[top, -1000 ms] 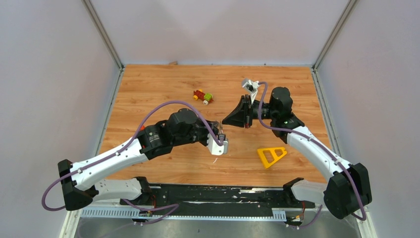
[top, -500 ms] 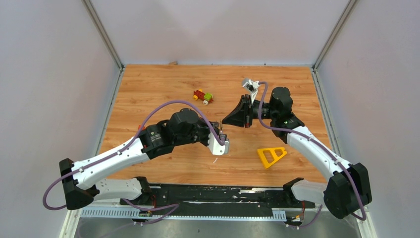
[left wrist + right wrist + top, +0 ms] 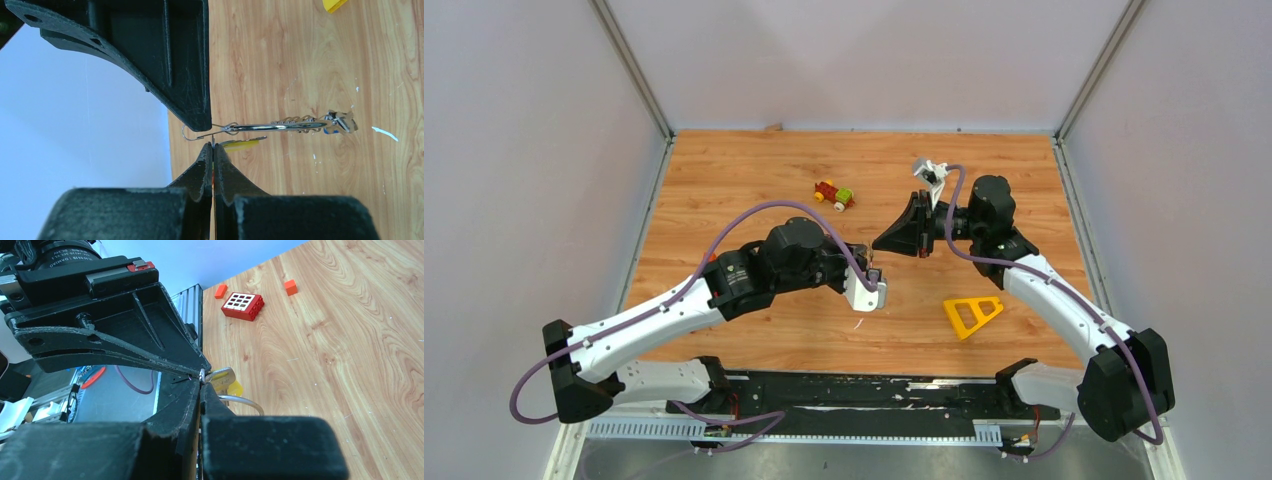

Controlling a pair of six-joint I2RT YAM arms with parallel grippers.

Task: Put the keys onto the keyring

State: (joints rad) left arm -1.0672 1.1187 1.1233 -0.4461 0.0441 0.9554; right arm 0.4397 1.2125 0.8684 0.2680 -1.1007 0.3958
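1. A light-brown wood-grain table (image 3: 724, 180) is closed in on three sides by plain pale grey walls (image 3: 854, 60). Slanted metal posts (image 3: 629, 65) stand at its far corners.
2. Loose on the wood lie a red-green-yellow toy car (image 3: 834, 194) towards the back, a yellow plastic triangle (image 3: 971, 314) near the right arm, and a red block with a pale grid face (image 3: 243, 306).
3. The right gripper (image 3: 201, 385) is pressed closed on the wire end of the thin silver wire keyring (image 3: 250, 127), held above mid-table.
4. Small silver keys (image 3: 337, 122) bunch at the ring's far end, and a pale yellow tag (image 3: 241, 144) sits beside it.
5. The left gripper (image 3: 213, 146) is pinched closed with its tips at the ring. I cannot tell whether it grips anything.
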